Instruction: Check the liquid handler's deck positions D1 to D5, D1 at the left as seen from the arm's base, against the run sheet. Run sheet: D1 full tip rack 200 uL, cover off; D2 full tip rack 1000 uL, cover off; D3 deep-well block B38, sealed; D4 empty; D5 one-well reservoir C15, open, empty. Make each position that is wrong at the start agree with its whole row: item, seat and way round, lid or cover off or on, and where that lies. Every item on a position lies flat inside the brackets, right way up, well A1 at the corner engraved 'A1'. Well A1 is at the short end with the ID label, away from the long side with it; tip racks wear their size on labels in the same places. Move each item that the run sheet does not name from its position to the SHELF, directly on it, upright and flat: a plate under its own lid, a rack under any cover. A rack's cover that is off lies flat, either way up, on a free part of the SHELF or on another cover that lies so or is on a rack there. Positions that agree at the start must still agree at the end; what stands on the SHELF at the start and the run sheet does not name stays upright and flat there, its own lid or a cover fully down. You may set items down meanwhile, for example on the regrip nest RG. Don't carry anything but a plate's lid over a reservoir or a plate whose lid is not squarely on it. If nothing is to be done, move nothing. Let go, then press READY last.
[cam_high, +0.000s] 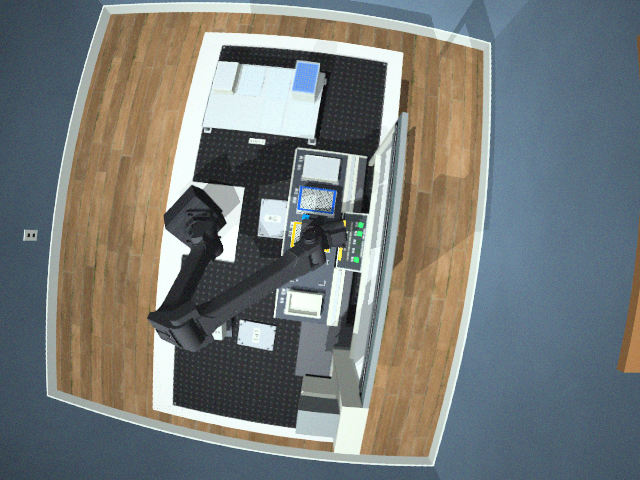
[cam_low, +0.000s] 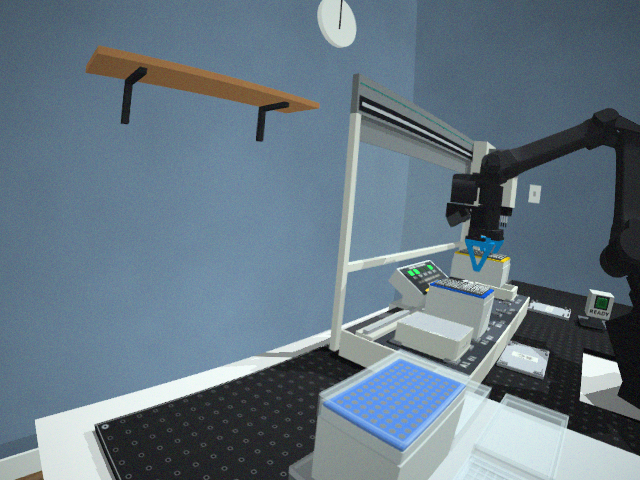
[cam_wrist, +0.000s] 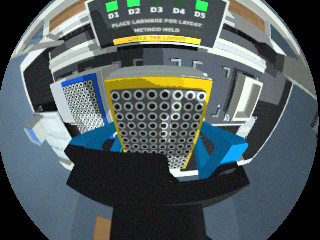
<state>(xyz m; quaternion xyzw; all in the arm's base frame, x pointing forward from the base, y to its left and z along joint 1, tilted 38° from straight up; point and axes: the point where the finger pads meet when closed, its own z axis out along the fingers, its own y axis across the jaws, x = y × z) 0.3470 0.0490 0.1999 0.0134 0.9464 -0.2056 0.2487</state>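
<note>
My gripper (cam_low: 479, 255) with blue fingers is shut across the long sides of a yellow-rimmed tip rack (cam_low: 481, 268), uncovered, with its tips showing. It holds the rack upright over the middle position of the liquid handler's deck (cam_high: 316, 242). In the wrist view the rack (cam_wrist: 156, 123) sits between the fingers. Next to it a blue-rimmed tip rack (cam_high: 317, 199) stands uncovered on the deck. Beyond that lies a pale grey block (cam_high: 321, 168) at the deck's end. A white open reservoir (cam_high: 305, 302) sits at the other end. The position between the reservoir and the held rack is empty.
The shelf (cam_high: 261, 98) holds a blue tip rack under a clear cover (cam_low: 395, 397) and clear covers (cam_low: 522, 434) lying flat. The regrip nest (cam_high: 274, 214), the READY button (cam_low: 600, 303) and the status panel (cam_low: 419, 272) are nearby. The handler's gantry (cam_low: 413, 118) spans the deck.
</note>
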